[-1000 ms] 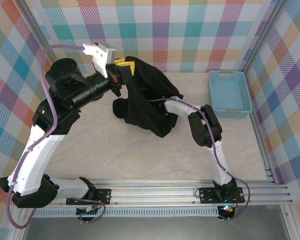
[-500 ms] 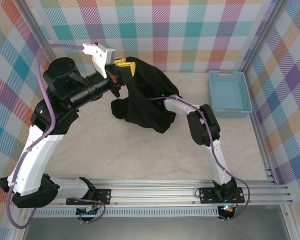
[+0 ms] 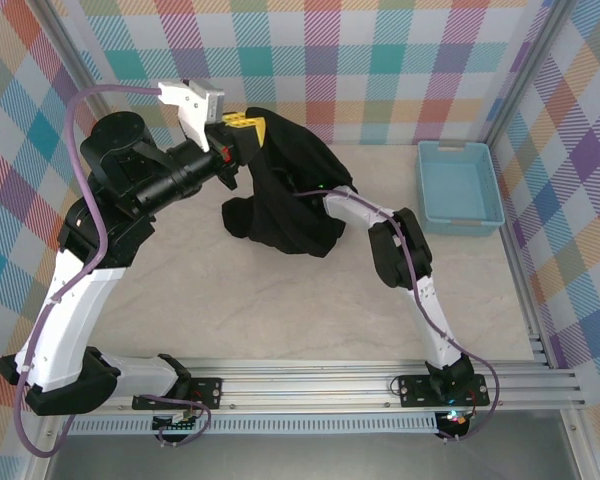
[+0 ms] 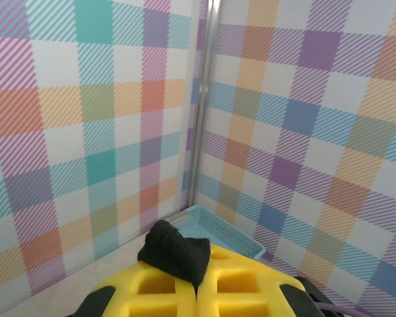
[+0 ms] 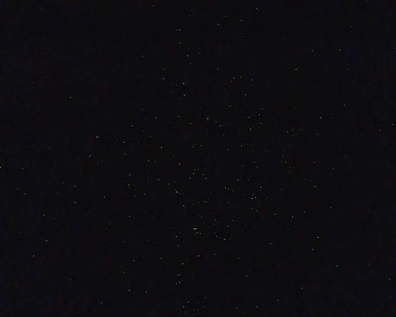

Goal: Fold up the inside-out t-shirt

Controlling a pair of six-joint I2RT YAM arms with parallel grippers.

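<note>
At the far side of the bench (image 3: 280,300), a black t-shirt (image 3: 290,195) hangs bunched, its lower folds touching the surface. The left tool (image 3: 242,124) clamps its top edge. The right tool is buried in cloth, and whether it is open or closed cannot be told.

The inside-out t-shirt (image 3: 292,195) is plain black and soft. It is crumpled into one dark heap, and I can't pick out a sleeve or neckline. Its upper edge is lifted clear of the worktop (image 3: 230,310), clamped between the yellow fingers of the left hand (image 3: 245,125) close to the back wall. Seen from the left wrist, a small tuft (image 4: 176,254) of the black cloth pokes up between those fingers. Below the grip the cloth hangs in a slanting drape and pools on the worktop toward the back middle. One lobe bulges out to the left, and the lower edge is bunched on the near side. On the shirt's right side, the right arm (image 3: 365,212) runs into its folds.
</note>
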